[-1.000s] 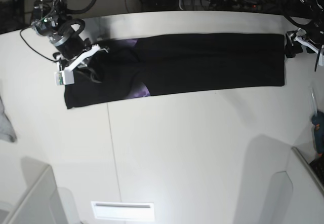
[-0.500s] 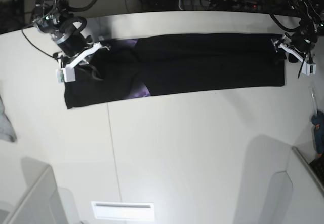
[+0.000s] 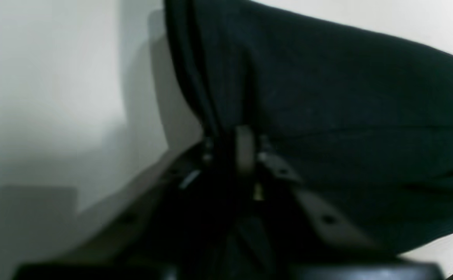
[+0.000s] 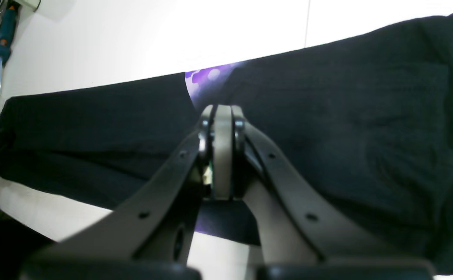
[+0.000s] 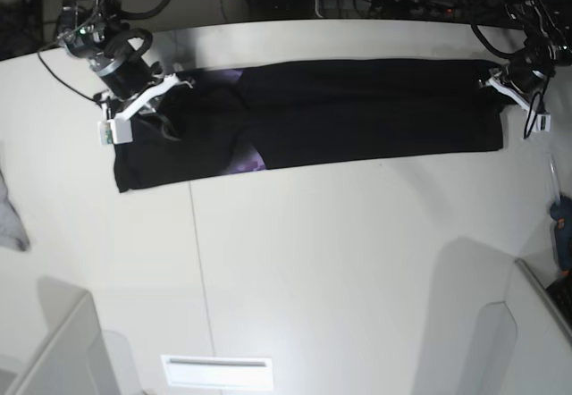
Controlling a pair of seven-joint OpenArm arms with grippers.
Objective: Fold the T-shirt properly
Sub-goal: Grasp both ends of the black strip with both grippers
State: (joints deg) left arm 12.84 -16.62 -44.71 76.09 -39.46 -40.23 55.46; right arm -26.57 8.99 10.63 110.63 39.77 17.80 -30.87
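The black T-shirt (image 5: 357,109) lies as a long folded strip across the far side of the white table. A bit of purple print (image 5: 248,158) shows at its left part. My left gripper (image 5: 493,82) is at the strip's far right corner. In the left wrist view, my left gripper (image 3: 245,147) is shut on the black cloth (image 3: 347,97), which bunches at the tips. My right gripper (image 5: 174,84) is over the strip's left end. In the right wrist view, my right gripper (image 4: 222,116) is shut, with the flat shirt (image 4: 347,128) and its print (image 4: 205,76) beyond and no cloth seen between the jaws.
A small light-grey cloth (image 5: 9,216) lies at the table's left edge. A blue-green screwdriver lies at the right edge. A white slotted plate (image 5: 217,371) sits at the front. Grey bins stand at the front left (image 5: 54,350) and front right (image 5: 536,323) corners.
My left arm has moved in from beyond the shirt's right edge onto its far right corner and closed on the cloth. My right arm has barely moved.
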